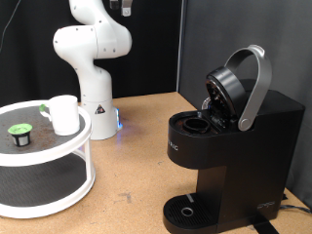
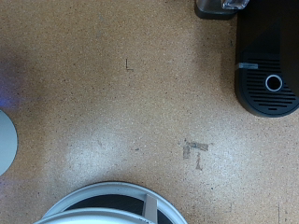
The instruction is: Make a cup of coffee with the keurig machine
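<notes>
Only my end effector's fingertips are in view, can't tell its state. Keurig machine (image 1: 229, 146) sits lower right w/ lid up; cup (image 1: 64, 114) and pod (image 1: 19, 134) on white stand, left. Looks like early stage: pod not loaded yet, needs grasping first.

The cup (image 1: 64, 114) stands on the rack (image 1: 58, 146), left of the keurig machine (image 1: 229, 146).

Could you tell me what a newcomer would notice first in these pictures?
The keurig machine at the exterior view's right, its lid tilted open. Then the white stand at the left, carrying the cup and a green-topped pod. The gripper is only partly visible, at the exterior view's top edge.
</notes>
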